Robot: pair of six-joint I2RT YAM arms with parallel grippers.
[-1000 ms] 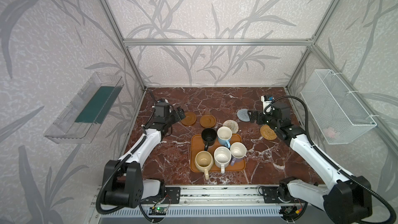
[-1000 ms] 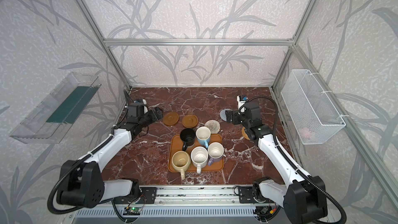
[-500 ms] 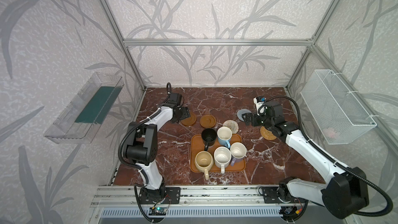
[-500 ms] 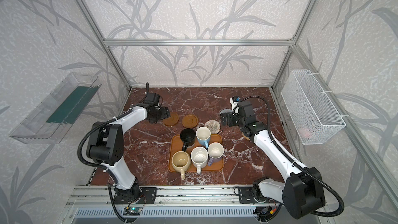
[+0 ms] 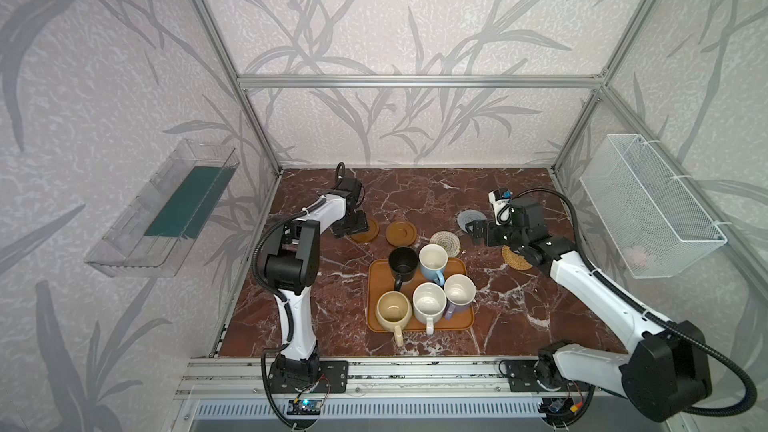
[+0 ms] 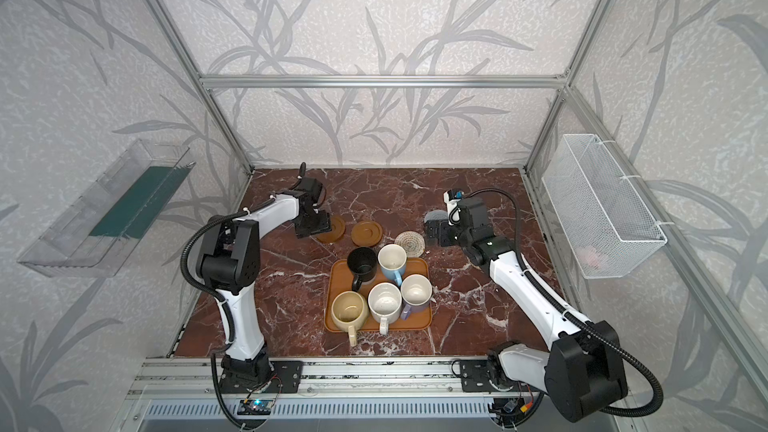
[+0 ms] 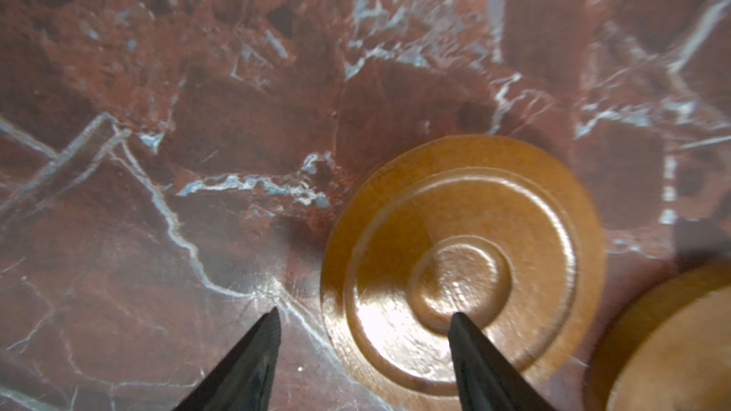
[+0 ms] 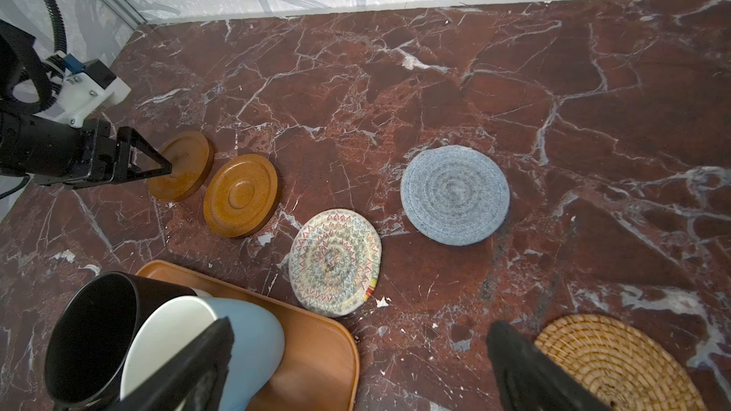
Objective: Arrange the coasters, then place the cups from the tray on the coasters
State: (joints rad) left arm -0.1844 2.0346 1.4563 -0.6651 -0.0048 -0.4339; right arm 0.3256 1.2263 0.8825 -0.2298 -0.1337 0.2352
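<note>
Two brown wooden coasters (image 5: pixel 368 229) (image 5: pixel 401 233), a cream woven one (image 5: pixel 444 243), a grey one (image 5: pixel 471 218) and a rattan one (image 5: pixel 515 257) lie behind the tray (image 5: pixel 371 305). On the tray stand the black (image 5: pixel 402 263), light blue (image 5: pixel 433 259), cream-yellow (image 5: pixel 392 311), white (image 5: pixel 429 308) and lavender (image 5: pixel 459 293) cups. My left gripper (image 7: pixel 364 314) is open and straddles the rim of the left brown coaster (image 7: pixel 463 255), one finger over its centre, one over the marble. My right gripper (image 8: pixel 362 326) is wide open and empty, above bare marble between the tray (image 8: pixel 316 349) and the rattan coaster (image 8: pixel 613 361).
A clear bin (image 5: pixel 166 209) hangs on the left wall and a white wire basket (image 5: pixel 648 205) on the right wall. Aluminium frame posts stand at the table's back corners. The second brown coaster (image 7: pixel 668 342) lies close beside the one under my left gripper.
My left arm's elbow has swung forward, and its gripper has come down over the left brown coaster with the jaws narrowing. My right gripper has shifted slightly left and stayed wide open.
</note>
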